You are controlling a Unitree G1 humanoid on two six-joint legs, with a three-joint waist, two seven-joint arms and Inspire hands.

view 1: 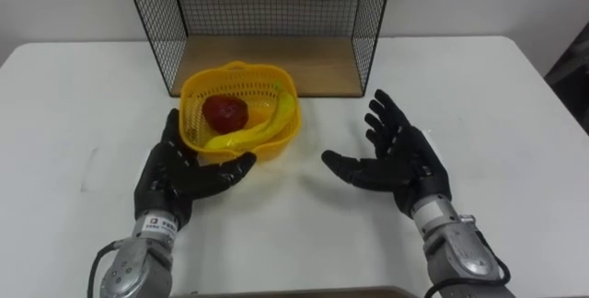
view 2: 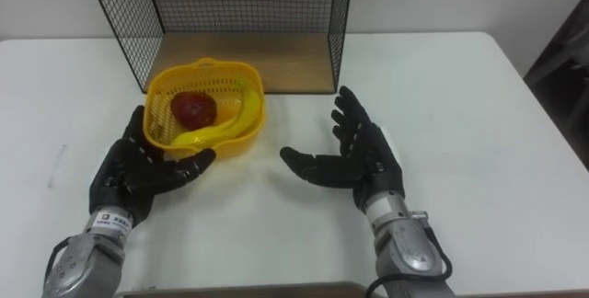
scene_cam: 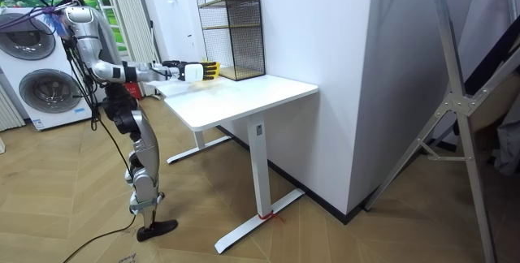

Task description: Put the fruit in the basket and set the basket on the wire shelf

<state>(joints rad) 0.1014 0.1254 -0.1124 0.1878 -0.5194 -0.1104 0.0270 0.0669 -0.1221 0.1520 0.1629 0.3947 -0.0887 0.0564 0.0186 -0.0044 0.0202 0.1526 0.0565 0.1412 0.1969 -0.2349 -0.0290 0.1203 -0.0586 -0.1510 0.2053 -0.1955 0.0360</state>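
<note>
A yellow mesh basket [view 1: 241, 112] [view 2: 206, 108] sits on the white table [view 1: 515, 123] just in front of the black wire shelf [view 1: 267, 22]. Inside it lie a red apple [view 1: 225, 111] and a yellow banana [view 1: 262, 128]. My left hand [view 1: 179, 174] [view 2: 138, 174] is open, palm turned inward, close by the basket's near left rim. My right hand [view 1: 396, 155] [view 2: 354, 155] is open too, palm turned inward, a short way to the right of the basket and apart from it. In the room view the robot stands at the table's end with both arms held out toward the basket [scene_cam: 210, 70].
The wire shelf has a wooden floor [view 1: 276, 63] and an open front facing me. In the room view, the table [scene_cam: 244, 92] stands against a white wall, the shelf [scene_cam: 231, 32] at its far end, and washing machines [scene_cam: 41, 76] stand behind the robot.
</note>
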